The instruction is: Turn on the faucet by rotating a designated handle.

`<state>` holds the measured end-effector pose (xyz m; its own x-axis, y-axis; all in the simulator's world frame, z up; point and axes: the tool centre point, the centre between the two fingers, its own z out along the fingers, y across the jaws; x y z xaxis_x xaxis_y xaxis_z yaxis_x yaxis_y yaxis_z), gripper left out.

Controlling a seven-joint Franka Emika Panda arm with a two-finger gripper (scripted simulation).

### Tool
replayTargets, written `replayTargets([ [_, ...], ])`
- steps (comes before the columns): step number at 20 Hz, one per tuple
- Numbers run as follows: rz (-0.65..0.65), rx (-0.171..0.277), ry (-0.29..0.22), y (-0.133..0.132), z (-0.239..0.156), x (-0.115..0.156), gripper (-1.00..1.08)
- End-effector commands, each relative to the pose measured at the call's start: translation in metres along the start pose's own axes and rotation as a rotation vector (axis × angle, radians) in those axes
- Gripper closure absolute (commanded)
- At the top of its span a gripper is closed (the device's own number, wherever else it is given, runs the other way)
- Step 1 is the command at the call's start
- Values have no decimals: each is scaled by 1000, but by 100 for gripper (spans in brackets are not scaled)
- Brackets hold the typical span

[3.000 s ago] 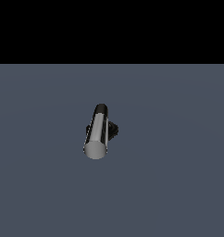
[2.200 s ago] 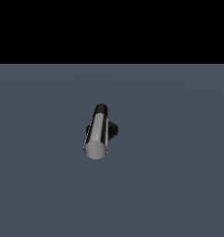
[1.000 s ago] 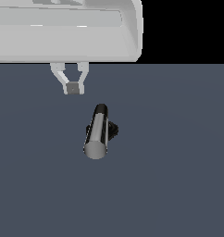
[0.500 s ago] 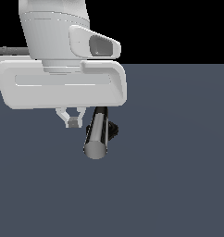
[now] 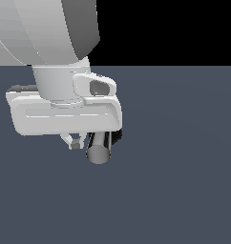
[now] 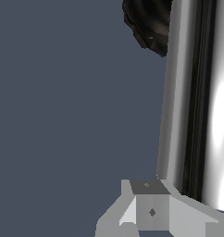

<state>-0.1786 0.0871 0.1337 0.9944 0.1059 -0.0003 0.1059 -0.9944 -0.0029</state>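
- exterior view: white gripper [image 5: 75, 142] body fills the upper part toward the exterior view's left, low over the grey-blue floor [image 5: 174, 181].
- two short fingertips poke out under the gripper body; they sit close together, with almost no gap showing between them. narrow stance, nothing seen between them.
- handle [image 5: 99, 147] is the shiny silver bar, its flat round end facing the camera, just beside the fingertips toward the exterior view's right. cannot tell from this view whether the fingertips touch it.
- most of the handle's length is hidden behind the gripper body; only the near end and a short stretch of the barrel show.
- faucet [image 5: 116, 136]: just a sliver of the black ribbed base is visible past the handle, toward the exterior view's right, tucked under the gripper's edge.
- wrist view: the handle [image 6: 197, 102] runs as a tall bright cylinder with dark streak reflections, very close to the camera.
- the black ribbed base [image 6: 148, 21] sticks out from the side of the bar, partly cut off by the frame.
- both grey fingers show in the wrist view, right beside the near end of the handle; contact not resolvable.
- the gripper is beside the handle, not around it.
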Motion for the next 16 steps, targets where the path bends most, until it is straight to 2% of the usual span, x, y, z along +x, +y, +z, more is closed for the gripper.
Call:
replayTargets([
  [1,-2,0,1,-2,9,3,108],
  [16,-4,-2,0,1,22,8,108],
])
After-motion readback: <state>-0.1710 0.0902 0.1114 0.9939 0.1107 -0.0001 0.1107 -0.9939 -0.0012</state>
